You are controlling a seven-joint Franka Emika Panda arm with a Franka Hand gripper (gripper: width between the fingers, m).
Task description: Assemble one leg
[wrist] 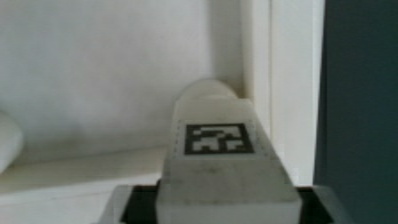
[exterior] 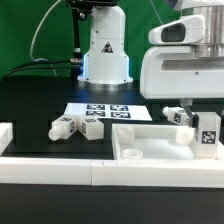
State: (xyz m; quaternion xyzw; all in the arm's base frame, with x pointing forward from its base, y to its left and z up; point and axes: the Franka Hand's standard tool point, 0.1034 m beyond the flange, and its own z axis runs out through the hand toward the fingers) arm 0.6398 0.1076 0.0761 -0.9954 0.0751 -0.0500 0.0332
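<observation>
**Tech A:** Nearest the exterior camera runs a white raised barrier (exterior: 60,168) across the front of the work area. Behind it, on the exterior view's right, sits the large white tray-like panel (exterior: 150,152) with its raised rim.

**Tech B:** Location of the task part?

**Tech A:** One tagged leg (exterior: 205,132) stands upright at the panel's near right corner, directly beneath the white arm housing (exterior: 185,68). A tag is visible on its front face. A second tagged piece (exterior: 178,116) sits just behind it, beside the arm.

**Tech B:** Gripper condition?

**Tech A:** In the wrist view, the gripper (wrist: 214,205) carries the leg (wrist: 217,140) between its dark fingers (wrist: 128,205); the jaws are closed onto the part's lower sides. The leg's rounded end points away from the camera, with one square tag facing the lens.

**Tech B:** Surroundings in that view?

**Tech A:** Pale panel surface fills the background, and a vertical white rim wall (wrist: 285,60) stands just beside the leg. Whether the leg touches that wall cannot be determined. Dark table shows past the rim.

**Tech B:** Other loose parts?

**Tech A:** Two more legs lie on the black table (exterior: 30,100), on the exterior view's left: one (exterior: 63,127) and another (exterior: 91,129) just beside it. The marker board (exterior: 108,110) lies flat behind them, near the white robot base (exterior: 105,55).
</observation>
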